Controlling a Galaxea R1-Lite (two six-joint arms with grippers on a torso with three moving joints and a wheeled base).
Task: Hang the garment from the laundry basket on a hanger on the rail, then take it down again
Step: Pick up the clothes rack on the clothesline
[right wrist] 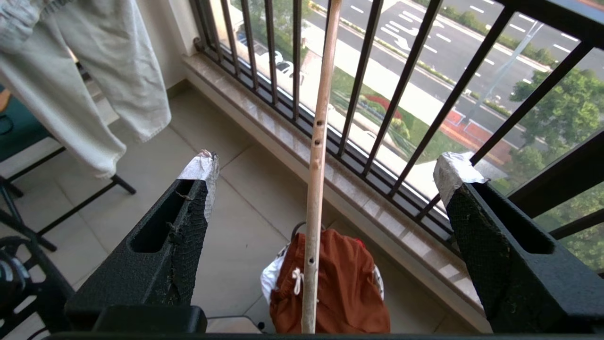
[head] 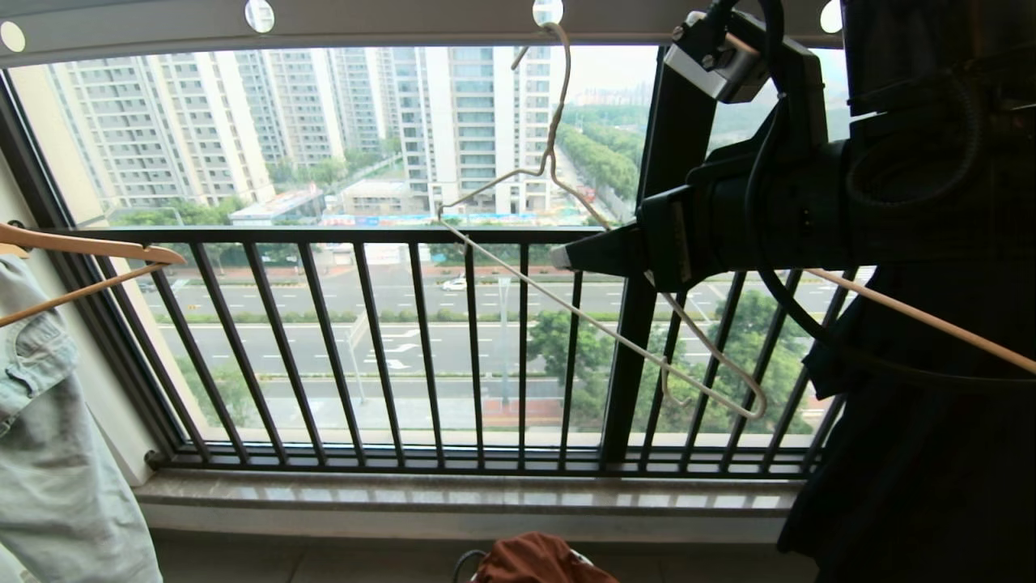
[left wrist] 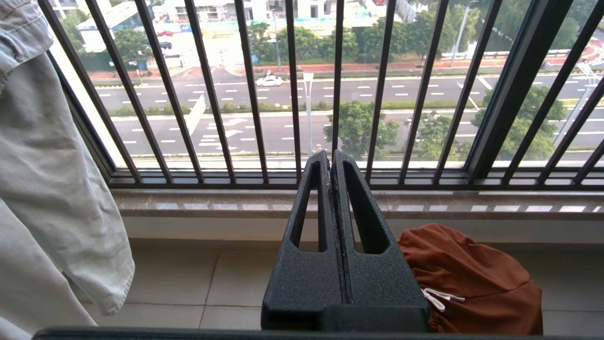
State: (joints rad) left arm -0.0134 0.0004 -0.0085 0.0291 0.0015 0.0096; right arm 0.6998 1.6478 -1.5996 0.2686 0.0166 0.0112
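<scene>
The rail (head: 388,24) runs across the top of the head view. The cream wire hanger (head: 615,336) hooks into one of its holes and hangs tilted, bare. My right gripper (head: 591,253) is raised beside it. In the right wrist view it (right wrist: 325,165) is open, with the hanger's bar (right wrist: 317,141) running between the fingers and touching neither. Below, on the floor by the sill, the rust-brown garment (right wrist: 339,278) lies heaped in the laundry basket (right wrist: 270,283). My left gripper (left wrist: 331,158) is shut on nothing, raised above the garment (left wrist: 472,278).
A pale denim piece (head: 48,453) hangs on a wooden hanger (head: 89,247) at the left. At the right, a black T-shirt (head: 931,453) hangs close behind my right arm. The black balcony railing (head: 429,356) and stone sill (head: 453,494) are straight ahead.
</scene>
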